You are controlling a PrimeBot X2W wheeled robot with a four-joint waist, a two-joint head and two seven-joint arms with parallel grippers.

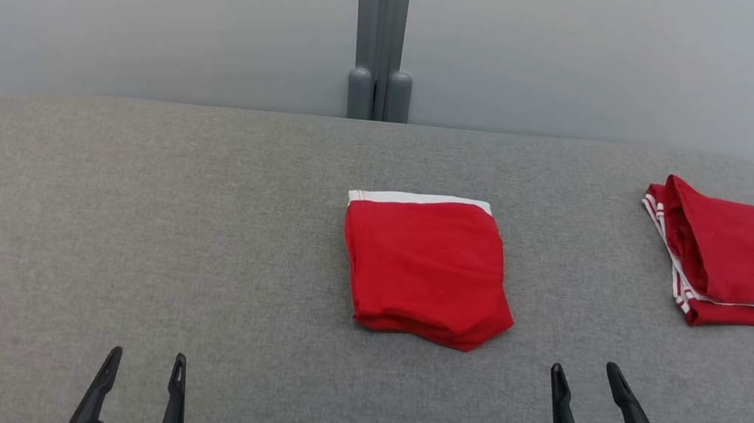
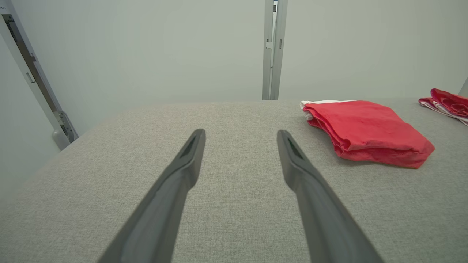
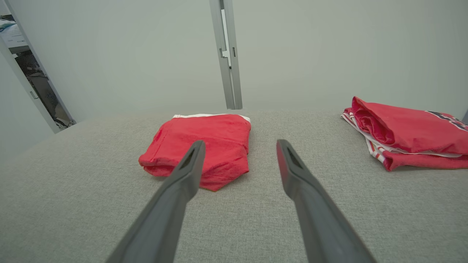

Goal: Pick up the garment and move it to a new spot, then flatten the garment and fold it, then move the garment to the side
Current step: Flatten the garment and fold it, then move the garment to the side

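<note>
A red garment with a white band along its far edge lies folded into a neat square at the middle of the grey table. It also lies to the right in the left wrist view and behind the left finger in the right wrist view. My left gripper hovers open near the front edge, well left of the garment, holding nothing. Open and empty too, my right gripper stands just right of and nearer than the garment's front corner. In both wrist views the gripper fingers are spread wide.
A second folded red garment with white stripes and dark numerals lies at the table's far right, also at the right in the wrist views. A grey post stands against the pale wall behind the table.
</note>
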